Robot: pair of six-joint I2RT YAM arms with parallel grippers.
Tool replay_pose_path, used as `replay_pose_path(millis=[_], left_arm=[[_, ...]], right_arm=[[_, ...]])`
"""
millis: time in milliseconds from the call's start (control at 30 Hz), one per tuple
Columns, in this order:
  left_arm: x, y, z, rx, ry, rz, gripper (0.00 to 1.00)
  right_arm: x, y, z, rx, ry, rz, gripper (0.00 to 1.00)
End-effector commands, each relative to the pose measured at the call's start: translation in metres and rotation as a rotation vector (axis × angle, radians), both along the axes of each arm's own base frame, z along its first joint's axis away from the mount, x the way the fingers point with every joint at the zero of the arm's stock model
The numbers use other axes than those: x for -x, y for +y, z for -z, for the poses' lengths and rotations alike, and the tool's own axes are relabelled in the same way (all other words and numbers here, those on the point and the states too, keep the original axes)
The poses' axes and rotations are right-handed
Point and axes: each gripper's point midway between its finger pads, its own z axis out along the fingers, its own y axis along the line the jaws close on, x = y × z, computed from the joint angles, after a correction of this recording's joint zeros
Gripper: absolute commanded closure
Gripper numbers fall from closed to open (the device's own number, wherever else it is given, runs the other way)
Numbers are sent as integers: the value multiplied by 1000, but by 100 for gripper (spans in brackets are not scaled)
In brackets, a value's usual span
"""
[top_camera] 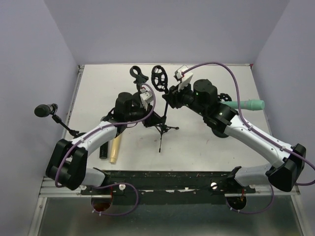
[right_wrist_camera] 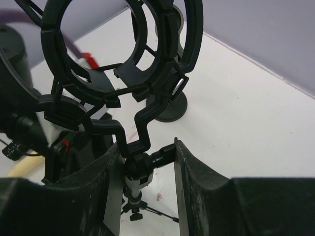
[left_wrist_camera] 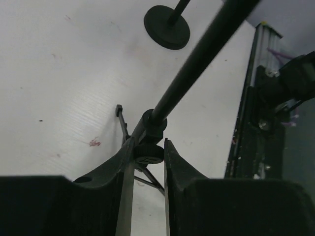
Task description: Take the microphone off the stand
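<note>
**Overhead view:** Two robot arms are reaching in over a white table (top_camera: 216, 147) and meeting at a black tripod stand (top_camera: 161, 129) near its middle. The left gripper (top_camera: 150, 118) is working low on the pole. The right gripper (top_camera: 168, 98) is holding high, just under a black ring-shaped shock mount (top_camera: 159, 77). A black round-headed microphone (top_camera: 45, 109) is sitting clipped atop a slim angled stand (top_camera: 66, 125) at the table's left edge, well apart from both grippers. A teal tapered cylinder (top_camera: 250, 104) is lying behind the right arm. A black tube (top_camera: 104, 149) and a beige tube (top_camera: 115, 148) are lying side by side by the left arm.

**Left wrist view:** The left gripper (left_wrist_camera: 149, 147) is grasping the tripod stand, its fingers (left_wrist_camera: 123, 167) pressing either side of the black collar (left_wrist_camera: 150, 125) where the pole (left_wrist_camera: 197, 59) is rising diagonally. A round black base (left_wrist_camera: 167, 27) is standing on the table beyond.

**Right wrist view:** The right gripper (right_wrist_camera: 146, 147) is clenching the swivel joint (right_wrist_camera: 140, 164) at the foot of the shock mount (right_wrist_camera: 51, 54), which is rising upright above the fingers. The tripod's legs are showing below the joint, and a round black base (right_wrist_camera: 172, 110) is standing just behind the mount.
</note>
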Motion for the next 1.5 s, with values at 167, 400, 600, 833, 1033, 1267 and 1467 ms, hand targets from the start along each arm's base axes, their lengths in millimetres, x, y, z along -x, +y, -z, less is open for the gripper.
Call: replay_pose_path(millis=[167, 400, 600, 833, 1033, 1267, 1467], left_arm=[[-21, -3, -37, 214, 622, 196, 84], [-25, 25, -18, -8, 451, 73, 49], [-7, 66, 19, -348, 142, 45, 41], [-39, 53, -20, -430, -703, -56, 34], [-57, 31, -46, -393, -889, -99, 38], [-51, 16, -35, -394, -890, 15, 44], [-30, 26, -17, -452, -874, 100, 44]], right_arm=[[16, -10, 14, 67, -40, -58, 99], [24, -17, 8, 7, -51, -44, 99], [37, -13, 8, 0, -33, -108, 99], [17, -4, 33, -16, 71, -19, 99], [0, 4, 38, -1, 118, 32, 99], [-2, 5, 38, -10, 131, 36, 99], [0, 7, 37, -11, 129, 22, 99]])
